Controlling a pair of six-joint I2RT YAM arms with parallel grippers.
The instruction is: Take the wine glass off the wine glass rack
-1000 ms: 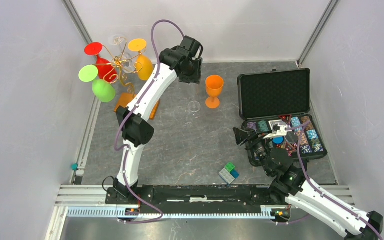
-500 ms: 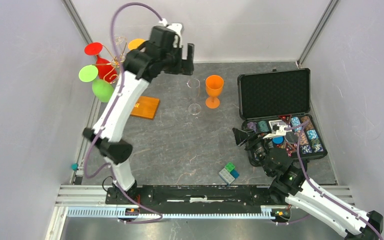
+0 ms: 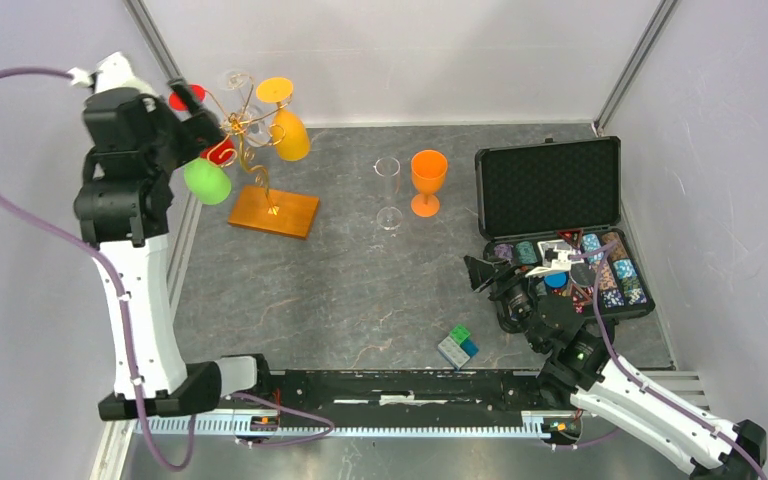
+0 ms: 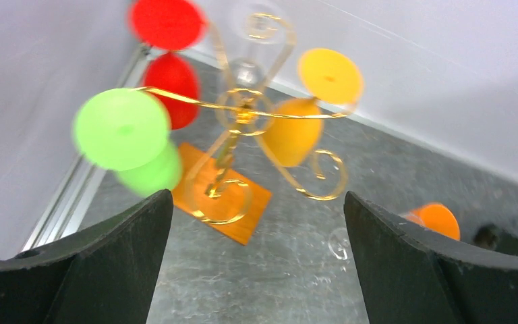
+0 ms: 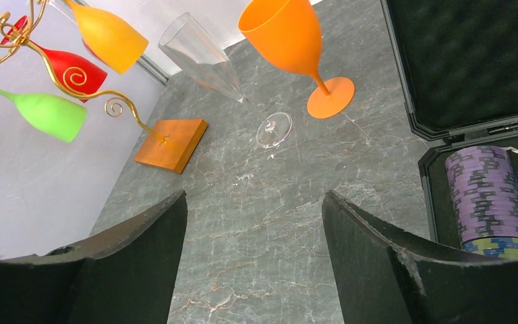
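Left arm has swung from the clear flute [image 3: 388,190], left standing on the table [image 3: 360,290] beside the orange glass [image 3: 427,180], back to the wine glass rack [image 3: 272,212] at rear-left, with the left gripper [image 4: 257,199] spread empty toward the hanging green glass [image 4: 123,128], likely the next pick, while the right gripper [image 5: 253,202] idles spread.

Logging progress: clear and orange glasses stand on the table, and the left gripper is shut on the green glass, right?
No: the left wrist view shows the left gripper open and empty, the green glass hanging on the wine glass rack. The clear glass and orange glass do stand on the table.
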